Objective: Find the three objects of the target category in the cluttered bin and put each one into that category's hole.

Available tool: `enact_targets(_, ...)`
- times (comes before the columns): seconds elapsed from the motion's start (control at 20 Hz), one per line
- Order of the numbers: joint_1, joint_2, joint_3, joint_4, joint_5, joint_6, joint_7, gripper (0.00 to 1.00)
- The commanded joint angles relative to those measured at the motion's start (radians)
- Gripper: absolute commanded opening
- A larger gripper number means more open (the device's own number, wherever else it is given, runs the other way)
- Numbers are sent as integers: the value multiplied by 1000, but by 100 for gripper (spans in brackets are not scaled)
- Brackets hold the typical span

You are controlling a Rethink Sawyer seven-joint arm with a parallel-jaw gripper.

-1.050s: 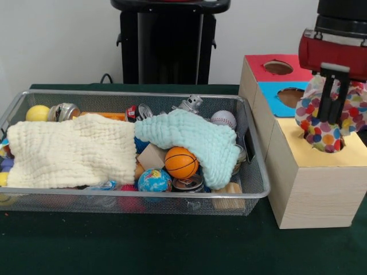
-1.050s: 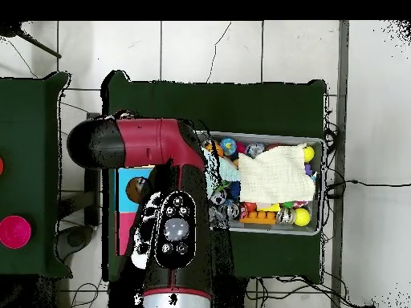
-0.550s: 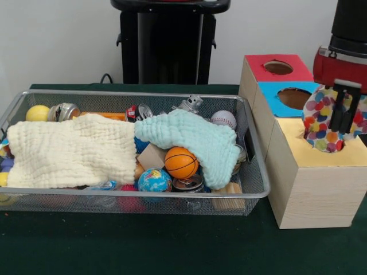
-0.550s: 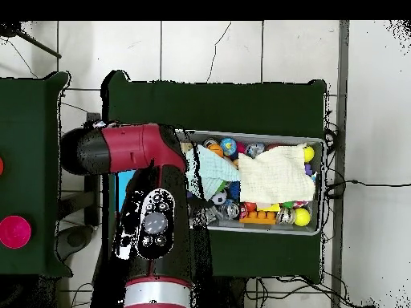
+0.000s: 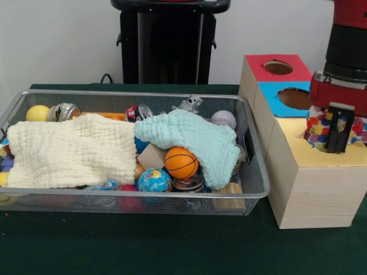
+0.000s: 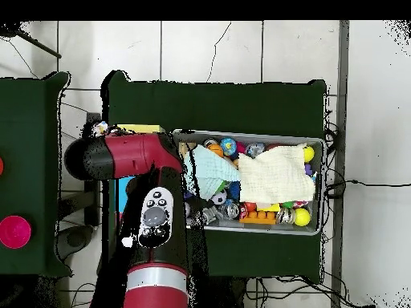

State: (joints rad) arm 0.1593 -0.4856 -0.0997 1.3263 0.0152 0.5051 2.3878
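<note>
My gripper (image 5: 338, 148) is at the right, down on the yellow top (image 5: 304, 156) of the wooden sorting box. It is shut on a polka-dot cloth (image 5: 317, 125), which bunches around the fingers and sinks into the yellow section's hole. In the wire bin (image 5: 255, 192) a cream cloth (image 5: 69, 152) covers the left half. A mint cloth (image 5: 192, 138) is draped over the right part. From overhead the red arm (image 6: 152, 216) hides the gripper and most of the box and the held cloth. The bin (image 6: 315, 228) lies to its right.
The box also has a red section with a hole (image 5: 278, 67) and a blue section with a hole (image 5: 293, 97). A basketball (image 5: 181, 162), a globe ball (image 5: 154, 180), a baseball (image 5: 223, 118), a yellow ball (image 5: 37, 113) and cans lie among the bin's clutter.
The gripper came down with the polka-dot cloth, shifting slightly right. The cloth hung above the yellow top before and is now mostly sunk into the hole. The bin's contents have not moved.
</note>
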Motion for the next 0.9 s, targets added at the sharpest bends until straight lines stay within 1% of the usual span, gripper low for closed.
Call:
enact_targets(0.05,-90,83,95,144,-94,-223,-2,0)
enact_targets(0.15,-120,68,117,154,-101,-203,-42,0)
enact_targets(0.2,-144,58,139,167,-99,-188,-64,0)
enact_targets(0.3,-193,34,182,192,-91,-136,-105,0)
enact_targets(0.4,-240,11,230,225,-74,-62,-136,0)
enact_targets(0.45,-258,10,250,240,-63,-34,-136,0)
enact_targets(0.5,-268,19,267,256,-57,-31,-124,0)
enact_targets(0.6,-238,57,247,246,-84,-78,-74,0)
enact_targets(0.7,-207,87,227,236,-95,-147,-5,0)
enact_targets(0.8,-180,87,202,228,-91,-143,34,0)
enact_targets(0.9,-170,62,195,237,-79,-93,41,0)
